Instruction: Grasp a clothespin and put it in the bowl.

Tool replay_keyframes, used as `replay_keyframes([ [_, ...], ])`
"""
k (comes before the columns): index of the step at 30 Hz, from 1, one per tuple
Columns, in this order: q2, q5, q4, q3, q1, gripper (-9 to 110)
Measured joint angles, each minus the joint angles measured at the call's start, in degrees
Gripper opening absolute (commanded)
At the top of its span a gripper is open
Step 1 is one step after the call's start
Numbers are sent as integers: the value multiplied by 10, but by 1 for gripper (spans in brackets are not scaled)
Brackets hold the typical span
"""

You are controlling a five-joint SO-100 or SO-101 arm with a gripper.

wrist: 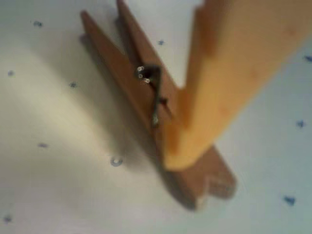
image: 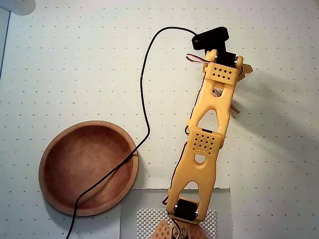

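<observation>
The clothespin (wrist: 151, 107) lies flat on the desk (image: 75, 64), and in the wrist view its long axis runs on a diagonal from the upper left of the picture down to the lower right, the two slim prong ends pointing upper left and the broader notched end lower right, with the metal coil about mid-length. One orange finger (wrist: 229, 87) of the gripper (image: 230, 107) comes down from the upper right and meets the clothespin just past the coil; the second finger is not in that view, so I cannot tell whether the jaws are apart or clamped on the wood. In the overhead view only a small tan end (image: 234, 110) shows beside the arm (image: 207, 139), toward the right half of the desk and well apart from the bowl (image: 88, 167), which sits near the desk's near left part and holds nothing but a stretch of black cable (image: 144, 94) crossing its rim. The desk is a white surface printed with a regular grid of small dots. A darker grey sheet and a mesh patch (image: 149, 221) lie at the near edge by the arm's base.
</observation>
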Motion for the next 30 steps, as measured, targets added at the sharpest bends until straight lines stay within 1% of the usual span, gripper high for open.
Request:
replay_keyframes([
  [5,0,0,0,0,35,44],
  [11,0,0,0,0,54,44],
  [23,0,0,0,0,34,44],
  [26,0,-24,0,0,39,44],
  [30,0,-102,0,0,33,44],
])
